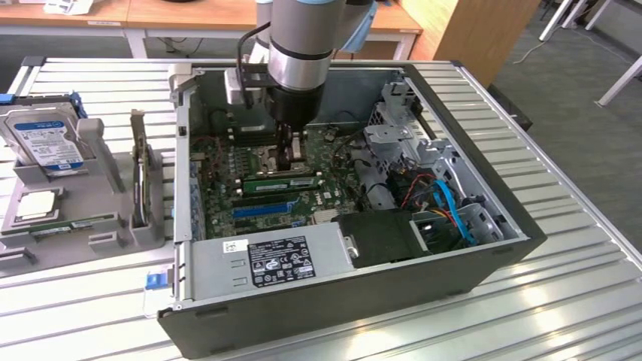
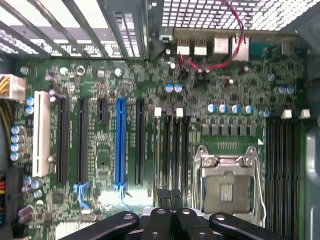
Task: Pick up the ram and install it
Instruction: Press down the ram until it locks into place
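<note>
- The end effector (image 1: 291, 162) hangs inside the open computer case (image 1: 482, 233), low over the motherboard (image 1: 331, 199), just above the green ram (image 1: 282, 183).
- The ram lies lengthwise in the memory slot area, beside the processor socket (image 2: 227, 187), apparently standing in a slot; whether it is fully seated I cannot tell.
- The fingers (image 2: 176, 197) are clenched together, and in the wrist view they show nothing between their tips; they seem to rest on or just over the stick's top edge rather than grasp it.
- Judgement: the step in hand looks like pressing the stick home. To do it well, the push should go straight down along the slot's line, centred on the stick, so both ends sink evenly and the end latches catch.
- A tilted push could bend the board or leave one end proud.
- The blue slot (image 2: 120, 142) and the black slots (image 2: 63, 140) stand close to the work.
</note>
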`<state>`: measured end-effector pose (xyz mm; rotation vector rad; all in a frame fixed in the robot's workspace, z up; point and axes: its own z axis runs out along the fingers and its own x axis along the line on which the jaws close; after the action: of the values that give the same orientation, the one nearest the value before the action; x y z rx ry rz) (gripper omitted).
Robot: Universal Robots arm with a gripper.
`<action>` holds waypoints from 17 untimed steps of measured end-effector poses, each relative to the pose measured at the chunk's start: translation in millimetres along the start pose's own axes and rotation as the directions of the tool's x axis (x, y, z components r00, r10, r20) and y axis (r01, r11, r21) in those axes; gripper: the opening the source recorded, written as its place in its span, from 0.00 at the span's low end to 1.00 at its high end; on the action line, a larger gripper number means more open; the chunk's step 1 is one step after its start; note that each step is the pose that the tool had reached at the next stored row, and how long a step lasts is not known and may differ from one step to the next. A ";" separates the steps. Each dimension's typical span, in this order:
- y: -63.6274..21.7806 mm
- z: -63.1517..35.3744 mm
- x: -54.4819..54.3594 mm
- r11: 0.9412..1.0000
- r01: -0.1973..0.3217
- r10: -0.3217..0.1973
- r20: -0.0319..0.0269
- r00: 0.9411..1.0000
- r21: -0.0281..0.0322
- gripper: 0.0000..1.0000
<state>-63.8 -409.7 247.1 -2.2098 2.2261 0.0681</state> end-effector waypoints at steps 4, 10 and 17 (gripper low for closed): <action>7.9 0.4 0.0 1.000 0.000 0.000 0.000 1.000 0.000 0.10; 17.1 0.9 0.0 1.000 0.000 0.000 0.000 1.000 0.000 0.10; 27.6 1.5 -0.2 1.000 0.000 0.000 0.000 1.000 0.000 0.10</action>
<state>-91.4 -409.3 246.4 -2.2096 2.2260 0.0682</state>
